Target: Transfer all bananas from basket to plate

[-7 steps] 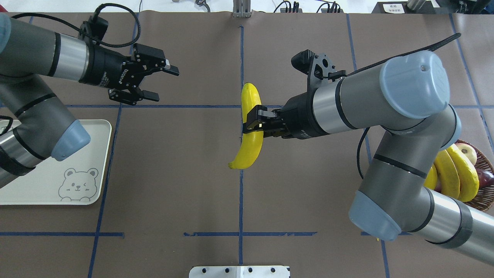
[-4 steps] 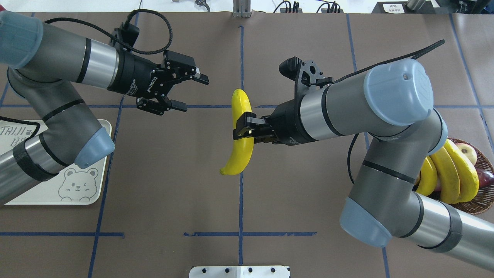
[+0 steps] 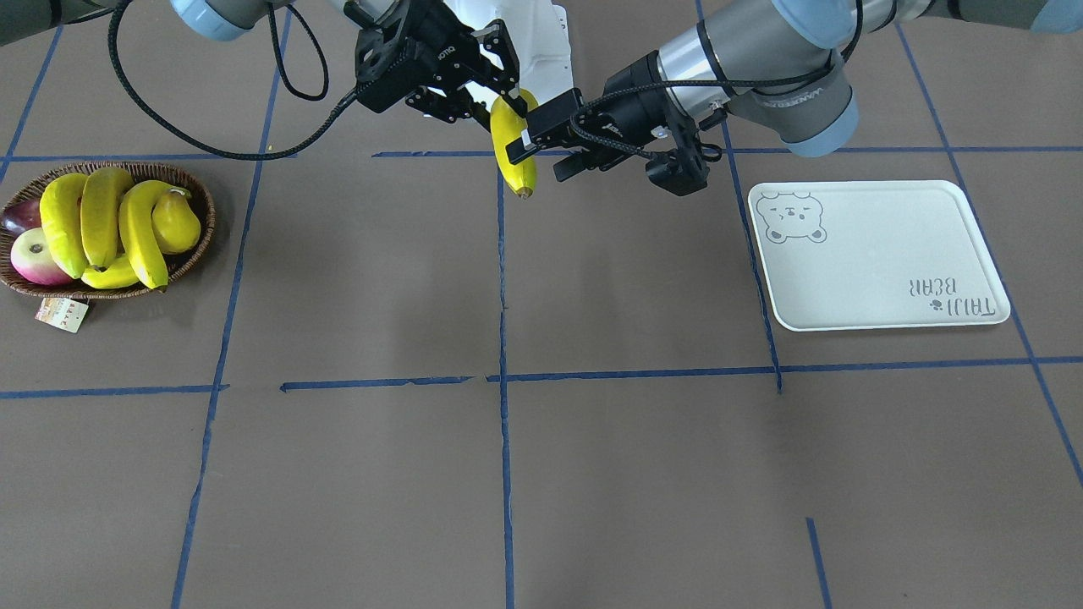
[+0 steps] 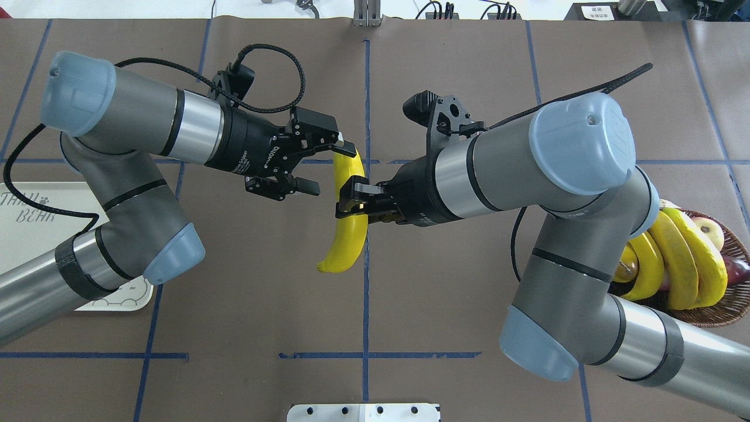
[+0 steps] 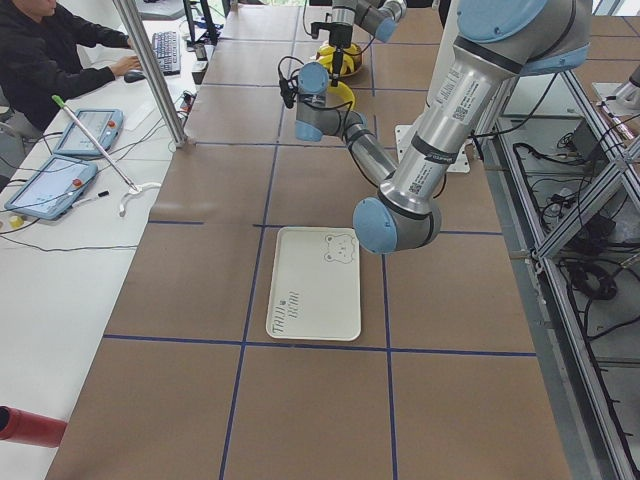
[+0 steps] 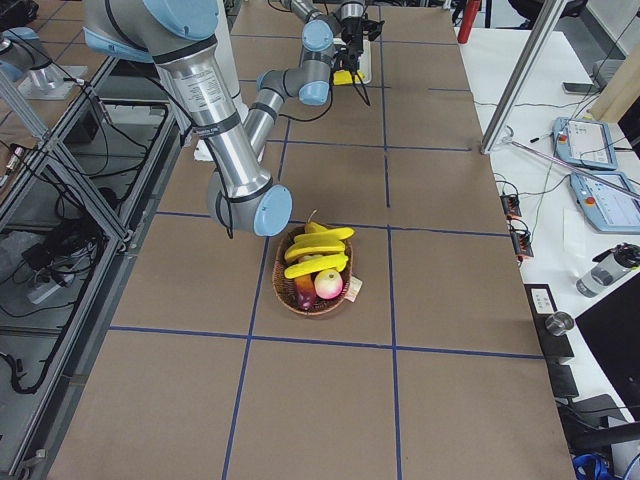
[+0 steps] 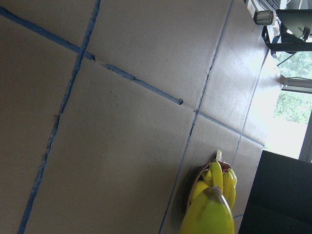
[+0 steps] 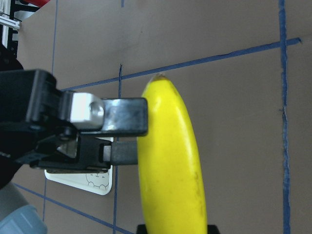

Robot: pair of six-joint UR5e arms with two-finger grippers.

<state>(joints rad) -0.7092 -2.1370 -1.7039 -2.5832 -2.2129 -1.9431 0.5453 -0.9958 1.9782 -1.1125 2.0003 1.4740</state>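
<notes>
My right gripper (image 4: 351,205) is shut on the middle of a yellow banana (image 4: 347,240) and holds it above the table's centre line; it also shows in the front view (image 3: 514,161). My left gripper (image 4: 331,170) is open, its fingers (image 8: 124,117) right beside the banana's far end; I cannot tell if they touch. The banana's tip shows in the left wrist view (image 7: 209,217). The other bananas (image 3: 101,216) lie in the wicker basket (image 3: 196,249) at the right. The white bear plate (image 3: 880,271) lies at the left, partly under my left arm (image 4: 23,234).
A pear (image 3: 176,222), an apple (image 3: 34,258) and a dark purple fruit (image 3: 17,218) share the basket; a paper tag (image 3: 62,313) hangs from its rim. A white mount (image 4: 363,412) sits at the near table edge. An operator (image 5: 45,55) sits beyond the table's far side.
My left arm has swung right, bringing its open gripper up to the banana's far end. My right arm has carried the banana a little left and nearer.
</notes>
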